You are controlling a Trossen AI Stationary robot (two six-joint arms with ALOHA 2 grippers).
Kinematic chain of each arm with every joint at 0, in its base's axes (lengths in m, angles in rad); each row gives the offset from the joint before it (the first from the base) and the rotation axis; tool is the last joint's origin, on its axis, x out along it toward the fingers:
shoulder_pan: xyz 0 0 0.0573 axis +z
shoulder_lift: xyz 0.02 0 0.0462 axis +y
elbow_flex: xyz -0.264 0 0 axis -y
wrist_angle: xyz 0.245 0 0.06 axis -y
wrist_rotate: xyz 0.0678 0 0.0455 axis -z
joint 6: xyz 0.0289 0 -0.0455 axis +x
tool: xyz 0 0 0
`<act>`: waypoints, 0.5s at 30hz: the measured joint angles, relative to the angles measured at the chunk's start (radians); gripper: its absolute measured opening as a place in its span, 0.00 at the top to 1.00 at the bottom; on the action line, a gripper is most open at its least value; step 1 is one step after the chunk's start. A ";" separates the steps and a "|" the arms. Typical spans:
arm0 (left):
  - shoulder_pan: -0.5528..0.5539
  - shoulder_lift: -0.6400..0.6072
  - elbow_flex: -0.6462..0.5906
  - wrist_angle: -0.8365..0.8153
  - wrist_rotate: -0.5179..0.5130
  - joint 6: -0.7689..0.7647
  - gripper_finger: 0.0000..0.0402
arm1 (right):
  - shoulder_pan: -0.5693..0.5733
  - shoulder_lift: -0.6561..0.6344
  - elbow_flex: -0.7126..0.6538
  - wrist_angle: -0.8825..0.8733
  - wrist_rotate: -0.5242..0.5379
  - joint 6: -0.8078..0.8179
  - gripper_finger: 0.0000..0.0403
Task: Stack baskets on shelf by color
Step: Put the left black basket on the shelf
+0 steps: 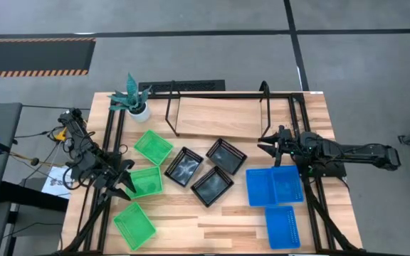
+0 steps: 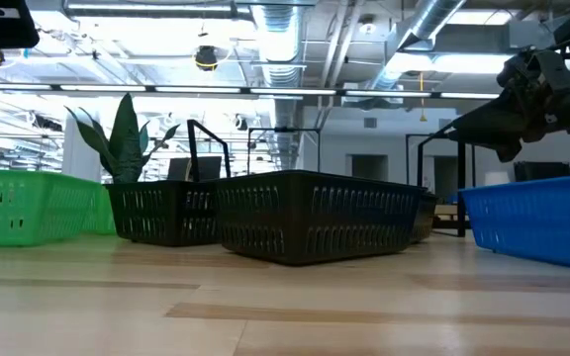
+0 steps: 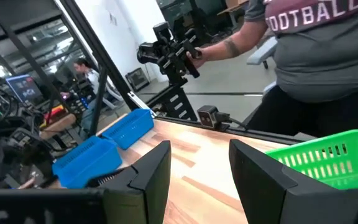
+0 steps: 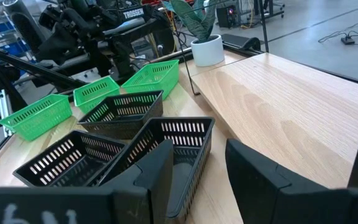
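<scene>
Overhead: left claw agape, empty, beside green basket; right claw agape, empty, above blue basket.

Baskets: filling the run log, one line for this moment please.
shelf: bare | baskets: none stacked | left gripper: open, at green basket | right gripper: open, above blue basket

Wooden table, green, black, blue baskets, bare shelf, potted plant
</scene>
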 joint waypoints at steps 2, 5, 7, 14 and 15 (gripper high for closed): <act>0.000 0.000 0.000 0.003 0.000 0.004 0.62 | 0.000 0.000 0.000 0.000 0.000 0.000 0.57; 0.000 0.000 0.000 0.001 0.002 -0.026 0.62 | 0.000 0.000 0.000 0.003 0.000 0.000 0.57; 0.000 0.000 0.000 0.007 0.024 -0.093 0.62 | 0.000 0.000 0.000 0.012 0.000 0.001 0.57; 0.000 0.000 0.000 0.194 0.096 -0.179 0.62 | 0.000 0.000 0.000 0.047 0.001 0.040 0.57; 0.000 0.000 0.000 0.238 0.096 -0.168 0.62 | -0.002 0.000 0.000 0.047 0.001 0.040 0.57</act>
